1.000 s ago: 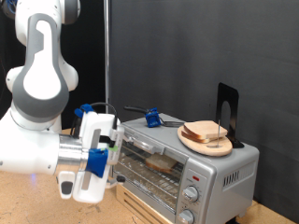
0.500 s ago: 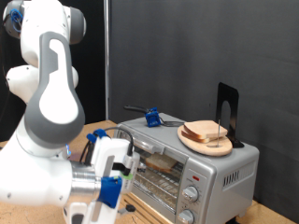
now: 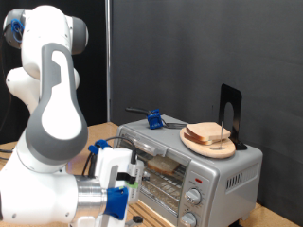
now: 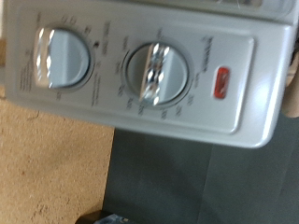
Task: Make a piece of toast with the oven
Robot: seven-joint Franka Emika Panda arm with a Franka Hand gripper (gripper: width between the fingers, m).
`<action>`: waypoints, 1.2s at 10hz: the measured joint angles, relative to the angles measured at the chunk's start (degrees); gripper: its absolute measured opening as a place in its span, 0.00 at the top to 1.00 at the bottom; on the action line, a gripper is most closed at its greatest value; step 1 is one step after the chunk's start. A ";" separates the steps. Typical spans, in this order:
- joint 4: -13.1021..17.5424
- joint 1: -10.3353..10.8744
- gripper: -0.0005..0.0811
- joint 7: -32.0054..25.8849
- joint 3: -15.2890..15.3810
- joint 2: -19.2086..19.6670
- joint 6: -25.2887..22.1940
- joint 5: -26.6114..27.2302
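The silver toaster oven [image 3: 227, 170] stands at the exterior view's right. A slice of bread [image 3: 161, 164] lies on the wire rack inside it, seen through the front. My gripper [image 3: 119, 195], with white and blue parts, hangs low in front of the oven's left end; its fingertips are not clear. The wrist view looks closely at the oven's control panel [image 4: 140, 70]: two round knobs [image 4: 62, 57] [image 4: 155, 71] and a small red mark [image 4: 222, 81]. No finger shows there, and nothing shows between the fingers.
A round wooden plate [image 3: 194, 147] with stacked bread slices [image 3: 208, 134] rests on the oven's top, with a black stand [image 3: 229, 112] behind it and a blue-handled tool [image 3: 151, 119] at the back. The wooden table [image 4: 47, 159] lies under the oven.
The arm has swung down and towards the exterior view's right. The hand now sits lower in front of the oven. The slice and the plate have not moved.
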 joint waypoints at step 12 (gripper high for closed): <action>12.44 -0.76 0.00 0.12 2.56 13.77 -2.11 3.91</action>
